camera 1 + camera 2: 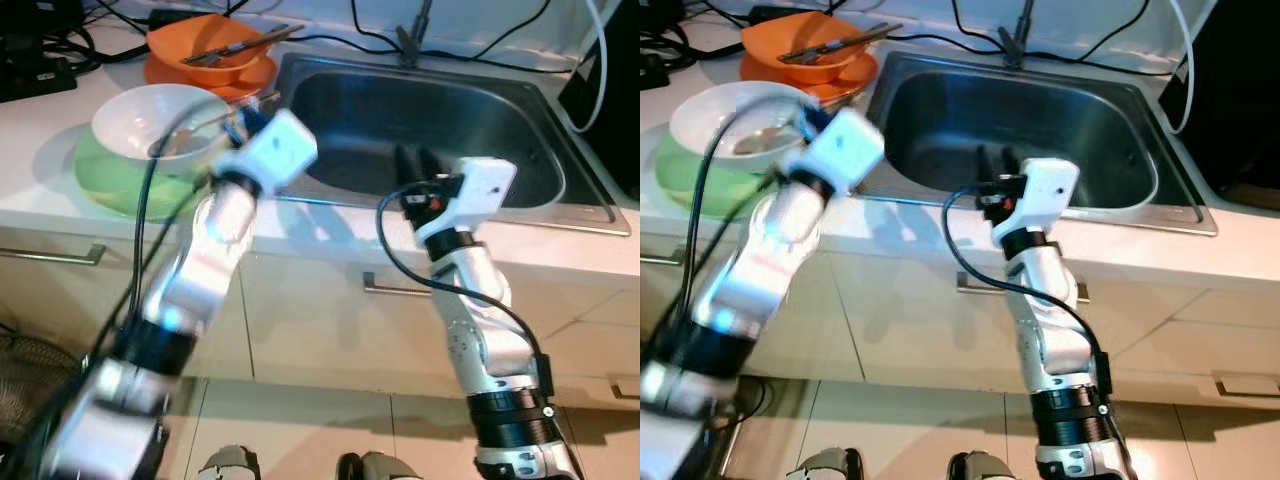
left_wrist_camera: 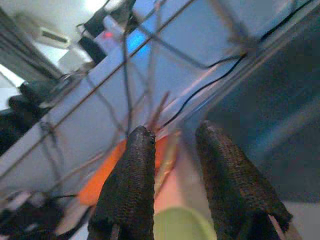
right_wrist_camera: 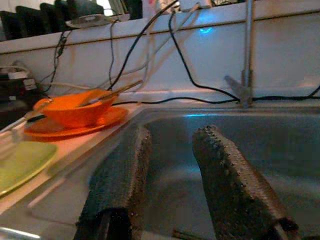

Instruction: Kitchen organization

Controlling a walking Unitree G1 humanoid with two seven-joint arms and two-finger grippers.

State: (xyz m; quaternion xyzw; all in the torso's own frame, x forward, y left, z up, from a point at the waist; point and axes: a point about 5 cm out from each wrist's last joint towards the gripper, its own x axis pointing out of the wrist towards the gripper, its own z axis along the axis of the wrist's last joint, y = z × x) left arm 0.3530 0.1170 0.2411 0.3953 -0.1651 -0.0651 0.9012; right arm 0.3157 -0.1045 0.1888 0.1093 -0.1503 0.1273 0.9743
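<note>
The counter (image 1: 40, 215) spans the upper half of the head views, white and carrying every item of the task. The sink (image 1: 440, 120) occupies the upper centre and right, a steel basin with nothing visible in it, which makes it the likely destination for used dishes. At upper left stands a white bowl (image 1: 150, 120) nested on a green plate (image 1: 110, 185), with a spoon (image 1: 185, 140) resting inside the bowl. Behind them, at the top left, an orange bowl (image 1: 215, 55) sits on an orange plate (image 1: 250, 85), with chopsticks (image 1: 245, 42) lying across it; the dishes are stacked by colour, so each pair would probably be handled as one set. Dark cables (image 1: 470, 55) trail along the back wall above the sink. The left gripper (image 1: 243, 122) is raised at the near edge of the white bowl, between it and the sink, and points toward the orange set; its fingers (image 2: 131, 190) stand apart and hold nothing, a posture suited to an approach on the dishes. The right gripper (image 1: 417, 163) hovers over the front rim of the sink, aimed into the basin, fingers (image 3: 117, 185) likewise parted and empty, apparently waiting clear of the left arm's path.
</note>
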